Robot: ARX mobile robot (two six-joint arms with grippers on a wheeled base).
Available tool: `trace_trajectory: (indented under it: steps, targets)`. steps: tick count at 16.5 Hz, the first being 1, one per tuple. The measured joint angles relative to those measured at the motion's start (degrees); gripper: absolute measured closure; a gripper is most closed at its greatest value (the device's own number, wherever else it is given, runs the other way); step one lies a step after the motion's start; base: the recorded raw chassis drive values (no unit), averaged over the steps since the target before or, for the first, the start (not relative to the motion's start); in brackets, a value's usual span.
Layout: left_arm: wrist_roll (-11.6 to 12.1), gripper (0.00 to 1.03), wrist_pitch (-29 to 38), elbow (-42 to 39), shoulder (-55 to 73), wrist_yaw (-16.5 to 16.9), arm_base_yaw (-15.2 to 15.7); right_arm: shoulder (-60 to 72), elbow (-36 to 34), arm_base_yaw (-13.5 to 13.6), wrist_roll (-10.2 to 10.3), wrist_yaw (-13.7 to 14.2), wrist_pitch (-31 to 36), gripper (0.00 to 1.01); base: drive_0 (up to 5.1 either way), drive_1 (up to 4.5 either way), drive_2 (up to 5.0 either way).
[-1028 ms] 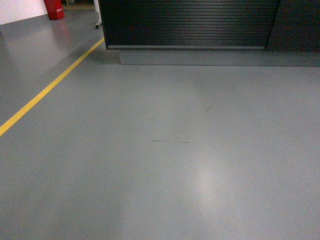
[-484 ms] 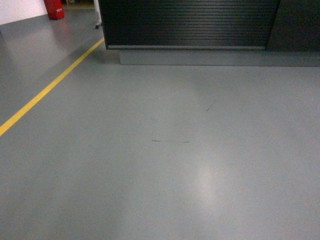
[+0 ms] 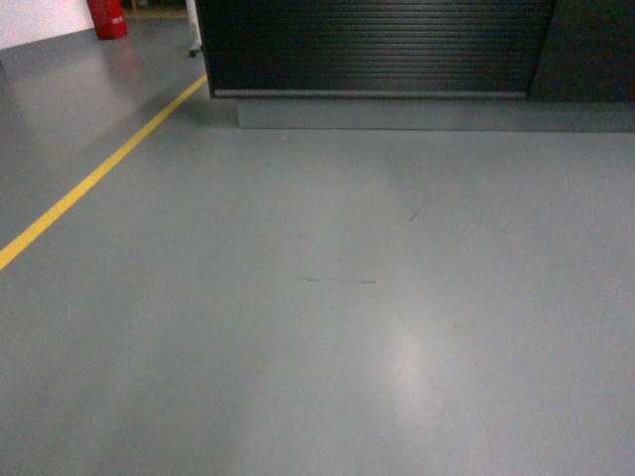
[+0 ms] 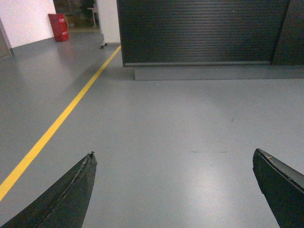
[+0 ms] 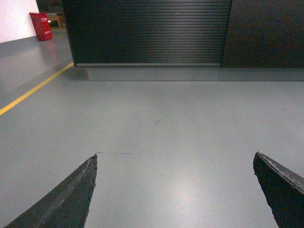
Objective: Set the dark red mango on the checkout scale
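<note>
The checkout (image 3: 377, 50) stands ahead across the grey floor, a black counter with a ribbed dark front and a grey base; it also fills the top of the left wrist view as checkout (image 4: 199, 33) and of the right wrist view as checkout (image 5: 152, 31). Its top is out of view, so the scale and the dark red mango are out of view. My left gripper (image 4: 173, 154) is open over bare floor with nothing between its fingers. My right gripper (image 5: 175, 156) is open too, empty, above the floor. Neither gripper shows in the head view.
A yellow floor line (image 3: 94, 178) runs diagonally on the left toward the counter's left corner. A red box-like object (image 3: 107, 18) stands far back left by a white wall. Grey floor (image 3: 347, 317) with faint scuff marks lies between me and the counter.
The view has barely shifted; the counter and floor marks sit almost where they were, nudged very slightly.
</note>
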Motion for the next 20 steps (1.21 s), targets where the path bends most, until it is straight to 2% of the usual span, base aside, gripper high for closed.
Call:
trace_trajectory:
  steps: [8, 20]
  targets:
    - [0.02, 0.05, 0.0, 0.0, -0.02, 0.0, 0.0, 0.0, 0.0, 0.0, 0.0, -0.02, 0.0, 0.03, 0.0, 0.0, 0.0]
    - [0.02, 0.05, -0.02, 0.0, 0.0, -0.02, 0.0, 0.0, 0.0, 0.0, 0.0, -0.04, -0.02, 0.03, 0.0, 4.27, -4.4]
